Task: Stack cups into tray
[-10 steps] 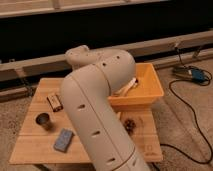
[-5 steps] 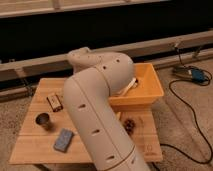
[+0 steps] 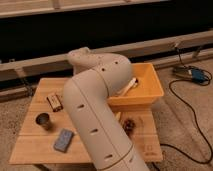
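Arm [image 3: 95,110] barely shifted; hand [image 3: 130,84] in tray [image 3: 151,93], tumbler [image 3: 43,120] apart.

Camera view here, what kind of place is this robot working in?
Probably a lab or test area, not a home. A small wooden table stands on speckled carpet, holding an orange tray, a metal cup and a blue-grey block. A cable trails across the floor. The arm hides the gripper.

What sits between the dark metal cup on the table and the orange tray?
The robot's own arm crosses the table between the dark cup and the tray. The hand is hidden behind the arm, apparently over the tray; a brown block sits beside that path.
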`<action>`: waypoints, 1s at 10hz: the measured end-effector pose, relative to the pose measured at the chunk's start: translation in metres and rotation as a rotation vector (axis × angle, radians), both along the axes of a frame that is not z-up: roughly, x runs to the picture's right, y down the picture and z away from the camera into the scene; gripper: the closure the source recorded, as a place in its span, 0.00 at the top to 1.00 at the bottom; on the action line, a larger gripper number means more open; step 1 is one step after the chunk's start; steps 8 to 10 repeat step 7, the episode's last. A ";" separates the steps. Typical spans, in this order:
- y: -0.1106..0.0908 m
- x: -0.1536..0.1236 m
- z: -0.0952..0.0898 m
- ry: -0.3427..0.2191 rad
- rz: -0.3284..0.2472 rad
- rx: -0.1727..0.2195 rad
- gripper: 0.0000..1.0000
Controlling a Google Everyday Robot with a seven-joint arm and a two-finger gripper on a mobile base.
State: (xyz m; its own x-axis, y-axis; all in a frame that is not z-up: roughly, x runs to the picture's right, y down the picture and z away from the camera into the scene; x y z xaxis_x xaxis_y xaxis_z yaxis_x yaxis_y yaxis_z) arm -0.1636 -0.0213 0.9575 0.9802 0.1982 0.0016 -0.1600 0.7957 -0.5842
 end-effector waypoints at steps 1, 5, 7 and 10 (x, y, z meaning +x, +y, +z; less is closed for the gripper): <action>0.002 -0.001 0.002 0.000 0.001 -0.002 0.78; 0.011 0.004 0.005 0.006 -0.002 -0.020 0.41; 0.016 0.008 -0.004 0.007 -0.009 -0.029 0.20; 0.016 0.008 -0.004 0.007 -0.009 -0.029 0.20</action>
